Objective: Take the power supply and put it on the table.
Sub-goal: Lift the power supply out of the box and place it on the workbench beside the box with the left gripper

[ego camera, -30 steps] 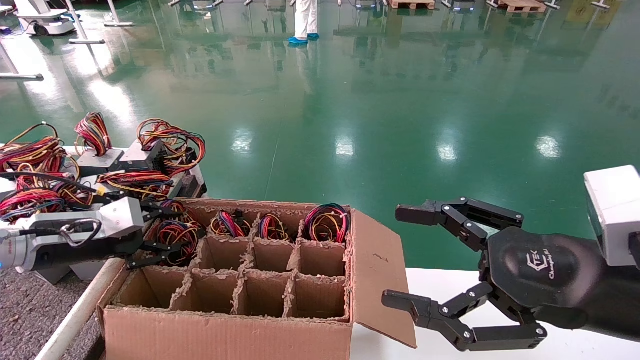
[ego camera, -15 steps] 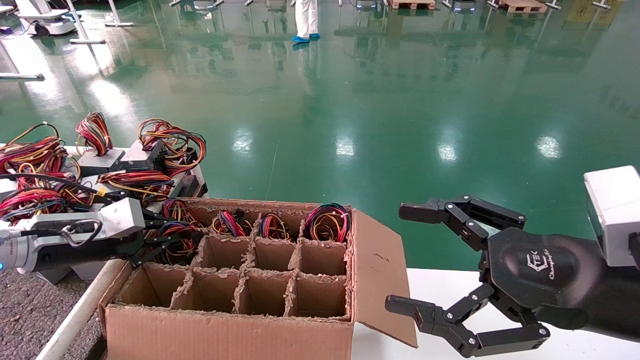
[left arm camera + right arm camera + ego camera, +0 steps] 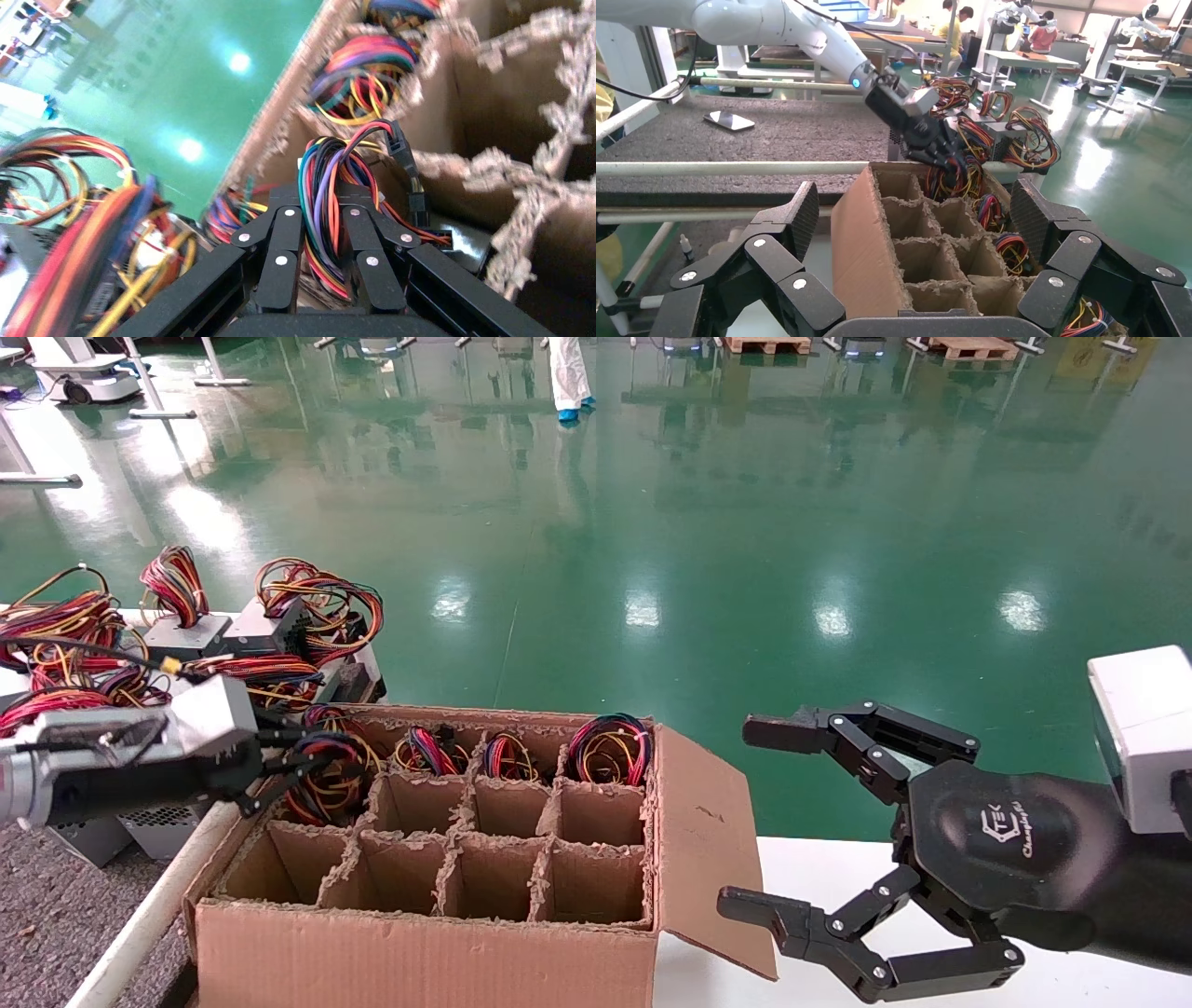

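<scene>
My left gripper [image 3: 312, 768] reaches over the left cell in the middle row of the divided cardboard box [image 3: 419, 952]. It is shut on the power supply's looped wire bundle [image 3: 328, 782]. In the left wrist view the coloured wires [image 3: 327, 175] run up between the closed fingers [image 3: 277, 242]. The metal body stays hidden down in the cell. The grey speckled table [image 3: 42, 919] with its pale rail [image 3: 154, 896] lies just left of the box. My right gripper [image 3: 748, 817] hangs open and empty to the right of the box.
Several other power supplies [image 3: 233, 626] with wire loops are piled on the table behind the left arm. More wire bundles [image 3: 610, 752] fill the box's back row; the front cells look empty. The box flap [image 3: 708, 840] juts over the white tabletop [image 3: 838, 864].
The left gripper has risen a little and drawn back to the left, pulling the wire bundle up with it. The right arm has barely moved.
</scene>
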Controlling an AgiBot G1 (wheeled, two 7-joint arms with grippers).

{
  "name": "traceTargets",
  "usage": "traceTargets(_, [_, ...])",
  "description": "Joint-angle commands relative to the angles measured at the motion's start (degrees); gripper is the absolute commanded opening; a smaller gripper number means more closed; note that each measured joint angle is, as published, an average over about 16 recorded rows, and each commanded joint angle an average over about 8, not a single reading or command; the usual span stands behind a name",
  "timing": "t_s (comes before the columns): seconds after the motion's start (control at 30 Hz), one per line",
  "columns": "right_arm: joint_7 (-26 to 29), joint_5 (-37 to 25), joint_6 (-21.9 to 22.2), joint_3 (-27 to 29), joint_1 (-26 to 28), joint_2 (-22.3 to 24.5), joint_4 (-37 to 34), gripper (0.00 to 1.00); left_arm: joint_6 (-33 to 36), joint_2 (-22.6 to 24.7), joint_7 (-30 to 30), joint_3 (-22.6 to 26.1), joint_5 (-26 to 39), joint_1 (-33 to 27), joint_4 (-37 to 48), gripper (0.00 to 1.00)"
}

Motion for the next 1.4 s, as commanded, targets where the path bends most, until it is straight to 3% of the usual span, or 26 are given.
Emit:
traceTargets(0.03, [0.0, 0.0, 0.0, 0.0, 0.0, 0.0, 0.0, 1.0, 0.5, -0.1, -0.7, -0.1, -0.1, -0.7, 0.3, 0.0])
traceTargets(0.4, [0.0, 0.0, 0.0, 0.0, 0.0, 0.0, 0.0, 1.0, 3.5, -1.1, -5.3, 0.0, 0.0, -5.6, 0.6, 0.0])
traceTargets(0.93, [0.0, 0.0, 0.0, 0.0, 0.0, 0.0, 0.0, 1.0, 6.0, -3.3, -18.7, 0.7, 1.2, -17.3, 1.7, 0.0])
traceTargets(1.4, [0.0, 0.0, 0.0, 0.0, 0.0, 0.0, 0.0, 1.0, 0.6, -4.6, -26.0, 0.3, 0.7, -25.6, 2.9, 0.0])
